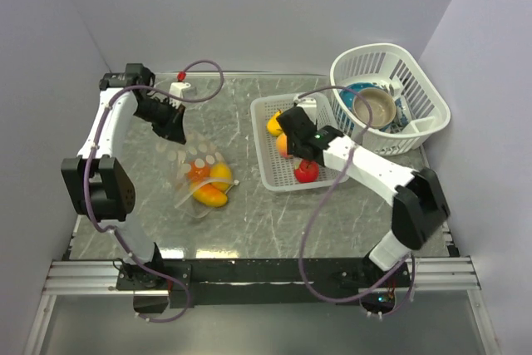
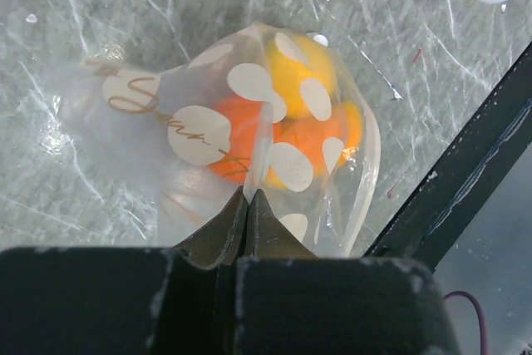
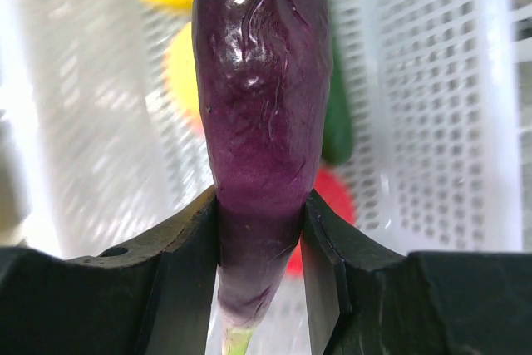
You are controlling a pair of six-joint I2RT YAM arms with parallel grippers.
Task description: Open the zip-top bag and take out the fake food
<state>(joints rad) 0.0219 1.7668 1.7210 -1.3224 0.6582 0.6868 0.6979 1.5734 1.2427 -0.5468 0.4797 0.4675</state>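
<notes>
Covering the whole workspace, grey veined table (image 1: 274,230). At its far right corner, tall white lattice basket (image 1: 432,118) holding a bowl (image 1: 374,107). Just beside that, toward the middle, shallow white basket (image 1: 268,174) with a yellow toy (image 1: 274,125), an orange-yellow toy (image 1: 285,149) and a red toy (image 1: 306,172) lying inside.

On the table's left half, well apart from both baskets, zip-top bag (image 1: 184,168): clear, dotted white, bunched around the fake food (image 1: 212,184) inside it. Seen through the film from the left wrist, an orange piece (image 2: 237,135) and a yellow piece (image 2: 295,60), touching each other, lying just beyond the fingertips.

Left gripper (image 1: 170,126) at the bag's far-left edge, jaws pressed fully together on a fold of the plastic, dotted film fanning out from the pinch.

Right gripper (image 1: 299,143) hanging over the shallow basket, clamped on a purple eggplant (image 3: 258,106). Jaws partway apart, squeezing its narrow stem end, glossy thick end jutting out past the fingers above the lattice floor. Behind the eggplant, a dark green toy (image 3: 337,126), partly hidden.
</notes>
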